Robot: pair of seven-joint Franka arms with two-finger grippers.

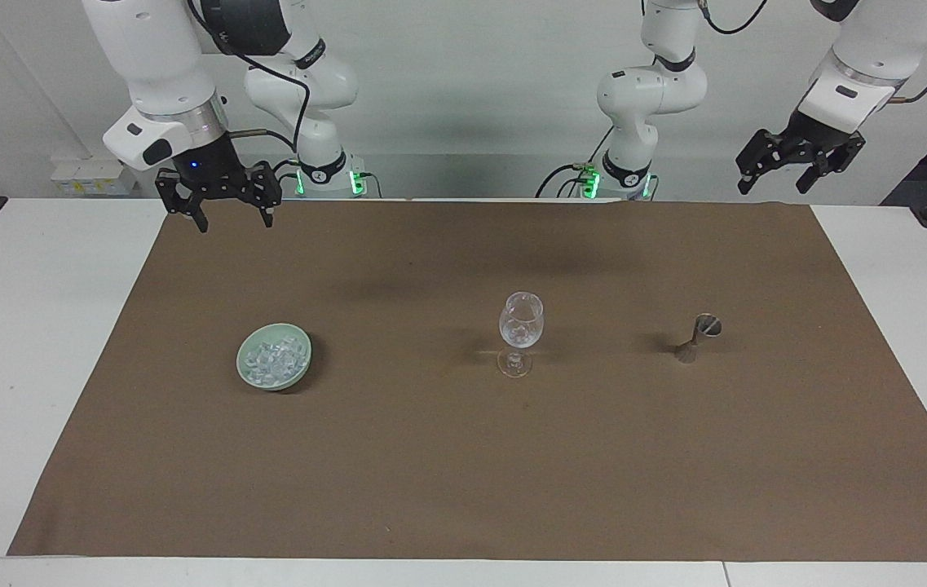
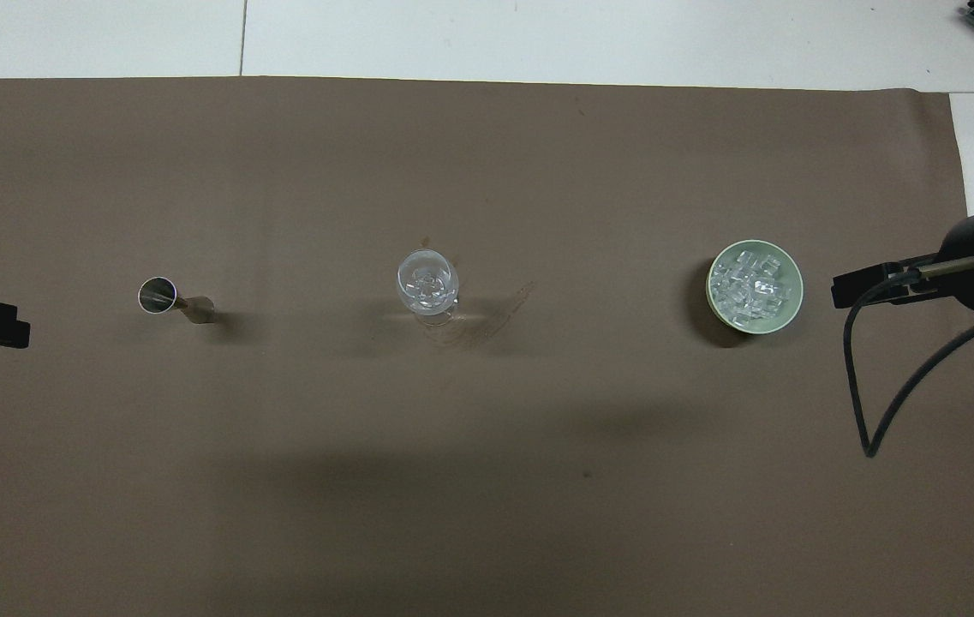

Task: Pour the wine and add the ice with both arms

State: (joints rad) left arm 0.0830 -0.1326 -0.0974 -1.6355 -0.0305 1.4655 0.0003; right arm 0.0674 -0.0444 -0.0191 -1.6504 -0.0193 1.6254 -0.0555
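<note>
my right gripper (image 1: 218,214) hangs in the air over the brown mat (image 1: 463,456) near the bowl, at the right arm's end of the table (image 1: 15,342). its fingers are spread wide and hold nothing. my left gripper (image 1: 799,167) is raised at the left arm's end, over the mat, its fingers also spread and empty; that arm waits.

the ice (image 1: 274,359) sits heaped in a pale green bowl (image 1: 253,381) on the mat, toward the right arm's end. a few more cubes lie inside the stemmed glass (image 1: 520,328), which stands upright near the middle of the mat. a small metal jigger (image 1: 698,337) stands toward the left arm's end, well apart from the glass. bowl, glass and jigger form a row across the mat.
</note>
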